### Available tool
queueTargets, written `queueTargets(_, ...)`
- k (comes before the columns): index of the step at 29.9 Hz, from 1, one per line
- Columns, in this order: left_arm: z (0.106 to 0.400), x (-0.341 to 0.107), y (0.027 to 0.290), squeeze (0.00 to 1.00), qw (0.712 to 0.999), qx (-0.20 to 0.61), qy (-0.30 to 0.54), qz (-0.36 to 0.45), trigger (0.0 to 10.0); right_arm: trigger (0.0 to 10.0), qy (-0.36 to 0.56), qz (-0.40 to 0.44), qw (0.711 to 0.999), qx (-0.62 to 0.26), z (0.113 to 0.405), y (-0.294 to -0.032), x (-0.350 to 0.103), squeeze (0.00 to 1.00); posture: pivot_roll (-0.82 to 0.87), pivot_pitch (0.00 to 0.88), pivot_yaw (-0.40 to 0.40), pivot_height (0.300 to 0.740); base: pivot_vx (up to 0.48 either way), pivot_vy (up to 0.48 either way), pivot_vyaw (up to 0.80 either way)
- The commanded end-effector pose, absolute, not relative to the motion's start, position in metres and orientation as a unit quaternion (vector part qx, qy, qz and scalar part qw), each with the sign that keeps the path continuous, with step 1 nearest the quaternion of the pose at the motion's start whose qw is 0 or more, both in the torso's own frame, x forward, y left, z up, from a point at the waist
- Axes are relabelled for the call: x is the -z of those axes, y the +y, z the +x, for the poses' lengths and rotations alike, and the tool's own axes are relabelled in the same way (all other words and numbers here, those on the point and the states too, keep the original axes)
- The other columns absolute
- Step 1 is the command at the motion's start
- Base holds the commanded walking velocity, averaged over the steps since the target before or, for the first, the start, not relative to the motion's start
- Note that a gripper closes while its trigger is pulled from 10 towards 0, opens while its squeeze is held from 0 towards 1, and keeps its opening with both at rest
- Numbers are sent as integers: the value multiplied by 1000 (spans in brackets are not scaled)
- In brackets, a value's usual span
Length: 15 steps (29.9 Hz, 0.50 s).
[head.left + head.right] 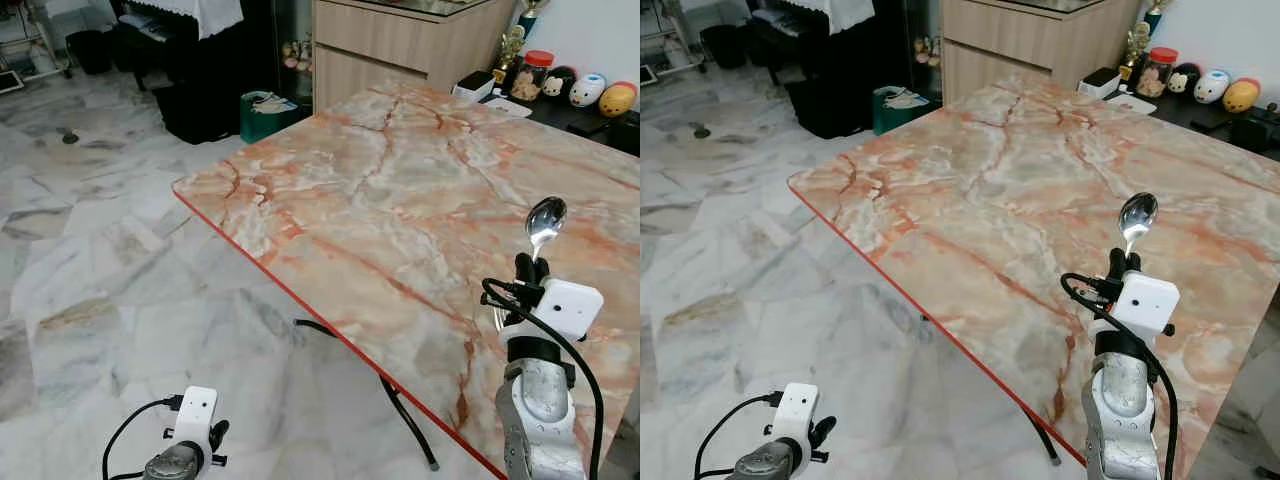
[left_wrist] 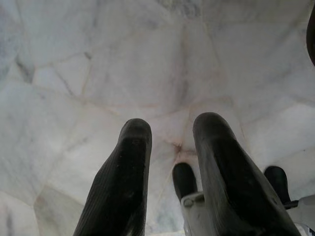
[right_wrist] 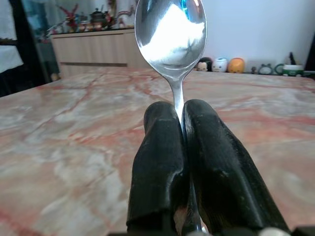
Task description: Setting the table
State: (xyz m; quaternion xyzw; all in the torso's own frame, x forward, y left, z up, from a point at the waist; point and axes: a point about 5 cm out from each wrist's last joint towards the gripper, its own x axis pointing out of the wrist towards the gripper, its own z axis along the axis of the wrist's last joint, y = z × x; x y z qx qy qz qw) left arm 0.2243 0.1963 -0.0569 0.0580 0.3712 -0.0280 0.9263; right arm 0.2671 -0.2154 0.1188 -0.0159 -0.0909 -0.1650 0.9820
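A silver spoon (image 1: 546, 222) stands upright, bowl up, over the near right part of the pink marble table (image 1: 400, 190). My right gripper (image 1: 531, 268) is shut on its handle, and the right wrist view shows the black fingers (image 3: 162, 162) pressed together around the spoon (image 3: 171, 34) neck. My left gripper (image 2: 172, 130) hangs low at the left over the marble floor, fingers apart with nothing between them.
The table's red-edged corner (image 1: 180, 188) points toward the open floor at the left. Jars and small figurines (image 1: 580, 90) line a dark shelf at the far right. A wooden cabinet (image 1: 400, 40) and a green bin (image 1: 262, 112) stand behind the table.
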Motion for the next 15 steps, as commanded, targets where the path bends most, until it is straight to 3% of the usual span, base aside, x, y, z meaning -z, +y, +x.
queueTargets(1,218,61,200,0,922,14,384,49,10000,10000,-85,-14,983,165,268,-216,-117,0,14,0,-4,740,-307,0,0)
queueTargets(15,209,67,202,0,914,8,402,49,10000,10000,-84,-13,983,163,270,-215,-116,0,11,0,-3,740,-318,0,0)
